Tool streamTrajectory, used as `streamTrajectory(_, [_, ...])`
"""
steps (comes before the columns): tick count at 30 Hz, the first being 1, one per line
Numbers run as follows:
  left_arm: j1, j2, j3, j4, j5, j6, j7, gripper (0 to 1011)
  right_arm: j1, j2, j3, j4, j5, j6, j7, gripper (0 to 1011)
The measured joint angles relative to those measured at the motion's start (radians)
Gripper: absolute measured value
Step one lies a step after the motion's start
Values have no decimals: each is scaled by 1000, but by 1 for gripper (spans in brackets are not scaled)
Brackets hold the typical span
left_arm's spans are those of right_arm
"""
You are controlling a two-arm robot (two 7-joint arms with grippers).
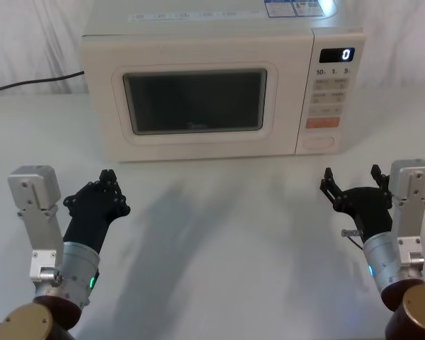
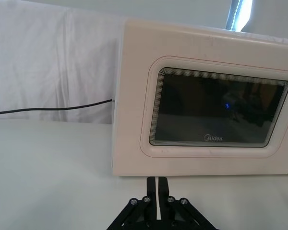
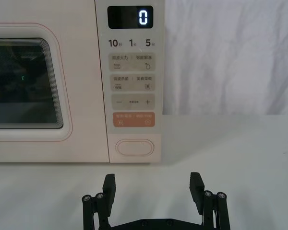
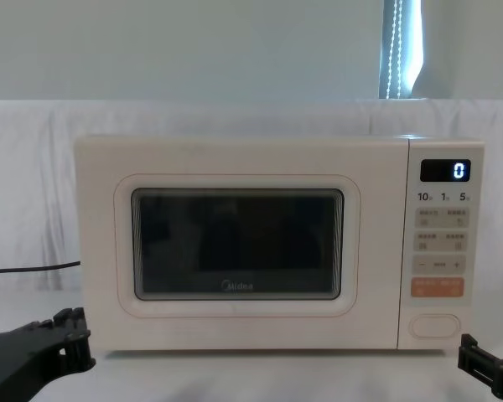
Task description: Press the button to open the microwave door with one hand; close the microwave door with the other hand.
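Head view — the microwave [image 1: 219, 81] stands at the far middle of the white table [image 1: 219, 241], the microwave door [image 1: 198, 99] flush with the front, display reading "0". The button [image 1: 319, 141] sits at the bottom of the control panel, under the orange key [image 1: 321, 122]. Left gripper [image 1: 105, 185] hovers near the table's left front, fingers pressed together. Right gripper [image 1: 351, 181] hovers at the right front, fingers spread wide; both are well apart from the microwave.

Left wrist view — the left gripper's fingers meet in a narrow pair, pointing at the door's lower left corner. A black cord [image 2: 48, 108] runs off behind the microwave.

Right wrist view — right gripper's fingers gape wide, the button straight ahead between them, untouched.

Chest view — door shut, "Midea" under the window; gripper tips at both lower corners.
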Motion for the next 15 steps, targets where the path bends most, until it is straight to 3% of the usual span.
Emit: streamTrajectory(15, [0,0,0,0,0,0,0,472,0,0,0,0,0,0,0,1000])
